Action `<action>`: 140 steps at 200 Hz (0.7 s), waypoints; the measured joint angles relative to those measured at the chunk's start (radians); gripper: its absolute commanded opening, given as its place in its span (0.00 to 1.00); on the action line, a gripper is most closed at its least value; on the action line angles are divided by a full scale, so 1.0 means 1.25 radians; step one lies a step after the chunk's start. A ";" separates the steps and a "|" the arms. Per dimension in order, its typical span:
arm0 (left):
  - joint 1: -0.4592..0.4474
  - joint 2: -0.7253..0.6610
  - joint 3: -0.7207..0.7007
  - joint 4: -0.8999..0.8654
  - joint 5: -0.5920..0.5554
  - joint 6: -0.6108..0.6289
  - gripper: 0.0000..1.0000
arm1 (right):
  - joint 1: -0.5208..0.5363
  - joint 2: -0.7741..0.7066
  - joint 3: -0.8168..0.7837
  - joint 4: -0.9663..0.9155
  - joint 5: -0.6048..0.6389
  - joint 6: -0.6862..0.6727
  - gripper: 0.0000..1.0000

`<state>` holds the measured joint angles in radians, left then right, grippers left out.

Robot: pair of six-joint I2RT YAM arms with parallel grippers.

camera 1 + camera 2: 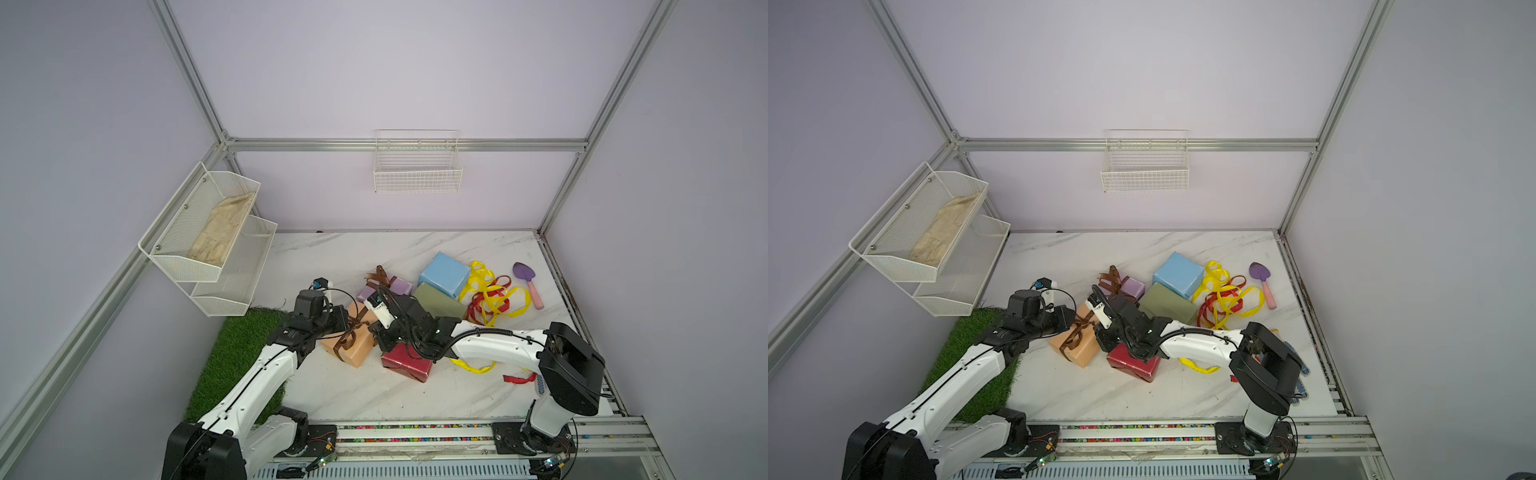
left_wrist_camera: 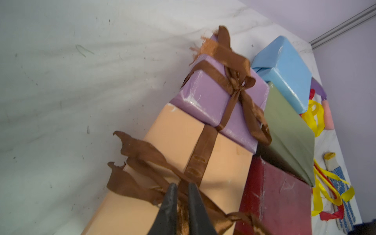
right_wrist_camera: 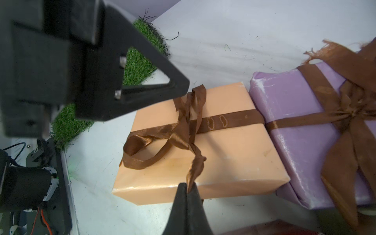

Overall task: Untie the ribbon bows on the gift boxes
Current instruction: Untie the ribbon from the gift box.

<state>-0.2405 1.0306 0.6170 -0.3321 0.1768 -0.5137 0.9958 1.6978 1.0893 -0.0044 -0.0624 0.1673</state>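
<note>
The peach-orange gift box (image 1: 360, 353) lies between my two arms, with a brown ribbon bow (image 3: 179, 130) partly loosened on top. My left gripper (image 2: 181, 186) is closing on a loop of that ribbon over the box. My right gripper (image 3: 189, 185) is shut on one twisted tail of the same ribbon at the box's side edge. Behind lies the lilac box (image 1: 400, 286) with its brown bow (image 2: 239, 85) tied. The light blue (image 1: 444, 274), olive green (image 1: 436, 301) and dark red (image 1: 407, 365) boxes carry no ribbon.
Loose yellow and red ribbons (image 1: 494, 301) lie in a heap right of the boxes, near a purple trowel (image 1: 525, 276). A blue-dotted glove (image 2: 337, 183) lies by the right arm. A grass mat (image 1: 237, 353) covers the left front. White wire baskets (image 1: 417, 166) hang on the walls.
</note>
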 measured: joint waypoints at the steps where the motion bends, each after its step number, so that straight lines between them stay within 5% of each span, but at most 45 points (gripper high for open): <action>1: 0.000 -0.001 -0.002 0.000 0.000 0.000 0.11 | 0.000 0.000 0.000 0.000 0.000 0.000 0.00; 140: -0.004 -0.026 -0.085 0.016 0.019 -0.058 0.00 | 0.000 -0.063 -0.117 -0.016 0.085 0.038 0.01</action>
<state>-0.2455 0.9985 0.5102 -0.3119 0.2001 -0.5861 0.9958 1.6192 0.9436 -0.0238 0.0441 0.2142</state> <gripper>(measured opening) 0.047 0.041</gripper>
